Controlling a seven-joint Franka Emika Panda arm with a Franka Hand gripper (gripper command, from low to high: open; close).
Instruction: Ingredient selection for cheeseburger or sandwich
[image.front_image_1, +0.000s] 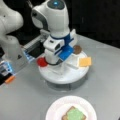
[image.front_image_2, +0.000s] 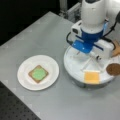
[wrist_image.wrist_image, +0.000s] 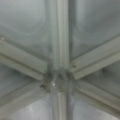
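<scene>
In a front view the hand (image.front_image_1: 65, 62) hangs low over the white tray (image.front_image_1: 53, 77); I cannot tell how wide it stands. Tomato (image.front_image_1: 42, 62) sits at the tray's nine o'clock, cheese (image.front_image_1: 85, 61) at three, patty (image.front_image_1: 77, 49) at two. At six, the plate (image.front_image_1: 57, 107) carries toast (image.front_image_1: 65, 117) with lettuce (image.front_image_1: 75, 115).

In a front view the plate (image.front_image_2: 25, 77) lies at the tray's (image.front_image_2: 72, 65) nine o'clock.

The wrist view shows tray dividers (wrist_image.wrist_image: 58, 50) meeting.

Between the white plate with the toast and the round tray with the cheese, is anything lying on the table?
No. In both front views only bare grey table separates the white plate from the round tray. The gripper is visible below the arm's wrist, above the tray.
</scene>
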